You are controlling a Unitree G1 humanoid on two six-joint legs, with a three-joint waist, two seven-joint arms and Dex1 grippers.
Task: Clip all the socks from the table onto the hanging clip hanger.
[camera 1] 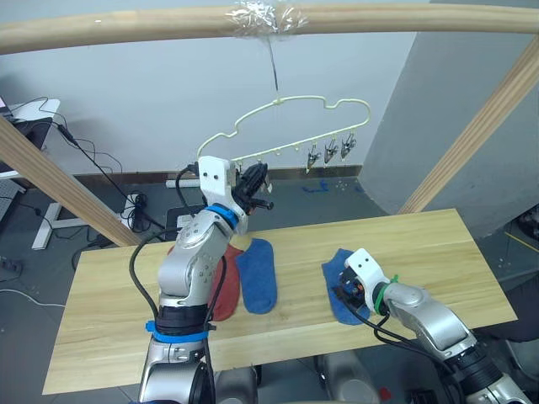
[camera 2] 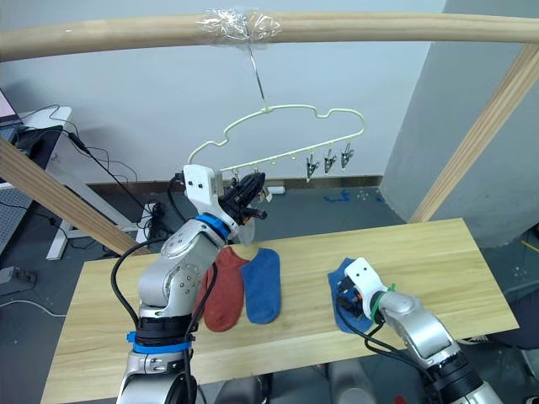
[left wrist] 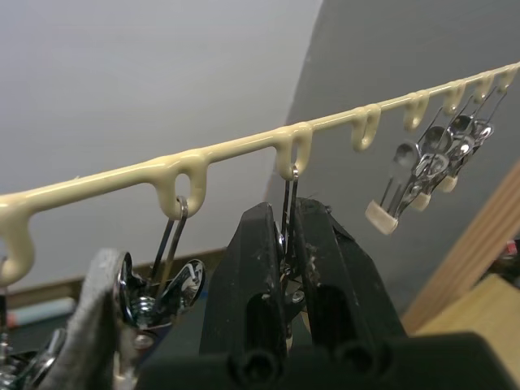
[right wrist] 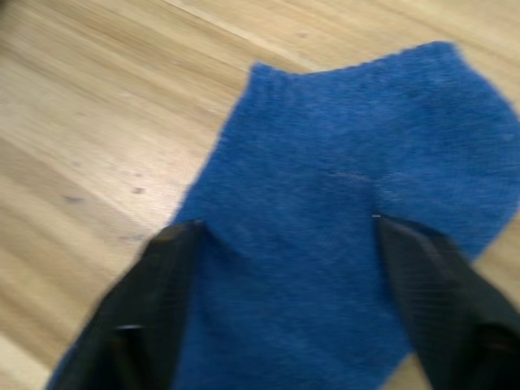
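I'm seeing a fuzzy, matt blue sock (right wrist: 349, 211) lying on the table (camera 1: 455, 244) of pale, smooth grained wood. The hanger (left wrist: 203, 158) is showing a glossy cream coating, its clips (left wrist: 435, 158) gleaming as polished metal.

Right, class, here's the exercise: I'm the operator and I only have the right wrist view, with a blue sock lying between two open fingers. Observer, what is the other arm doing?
Observer: The left gripper is raised at the clip hanger, shut on one clip.
Operator: Any socks on the table besides mine?
Observer: Yes. A rust-red sock and a second blue sock lie side by side on the table, to the robot's left of your blue sock.
Operator: Are there free clips?
Observer: Three bare clips hang bunched at the hanger's right end.
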